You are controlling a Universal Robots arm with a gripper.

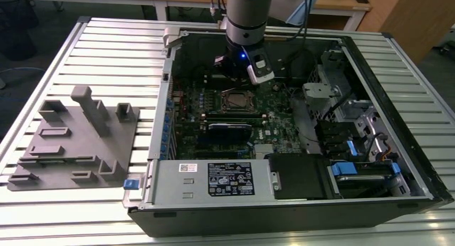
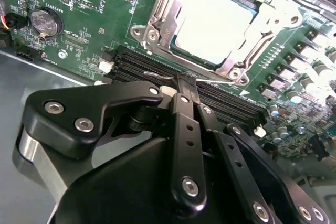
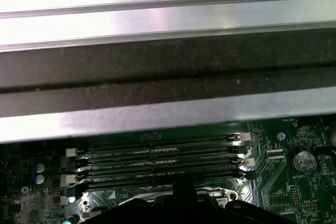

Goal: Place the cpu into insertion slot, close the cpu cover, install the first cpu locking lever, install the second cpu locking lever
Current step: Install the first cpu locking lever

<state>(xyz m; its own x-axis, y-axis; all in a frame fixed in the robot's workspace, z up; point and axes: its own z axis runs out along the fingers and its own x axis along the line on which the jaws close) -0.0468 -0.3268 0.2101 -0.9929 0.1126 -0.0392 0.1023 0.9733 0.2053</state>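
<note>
Ribbed aluminium bench (image 1: 114,49) carrying an opened computer case (image 1: 419,166) laid on its side, presumably so that the motherboard (image 1: 277,118) faces upward and can be reached from above. A grey moulded fixture tray (image 1: 71,145) lies on the bench toward the exterior view's left, just beside the case. The arm (image 1: 245,11) descends almost vertically into the case, its wrist poised above the insertion slot (image 1: 237,100), a small square socket with a shiny rim.

Second wrist view: the gripper (image 2: 186,80) points down at the board, jaws pressed together with nothing visibly pinched, their tips over the black memory slots (image 2: 152,66) just beside the socket. The cpu (image 2: 212,24), pale and bright-topped, lies flat inside the socket. A shiny metal frame, judged to be the cpu cover (image 2: 167,19), borders it; whether it is fully down or latched cannot be told. A coin cell battery (image 2: 46,20) sits well apart on the green board.

First wrist view: the memory slots run parallel beneath the dark case wall (image 3: 168,72), with bench ribs beyond. The gripper's dark tip appears between the slots and the socket's edge, consistent with a near-vertical approach.
</note>
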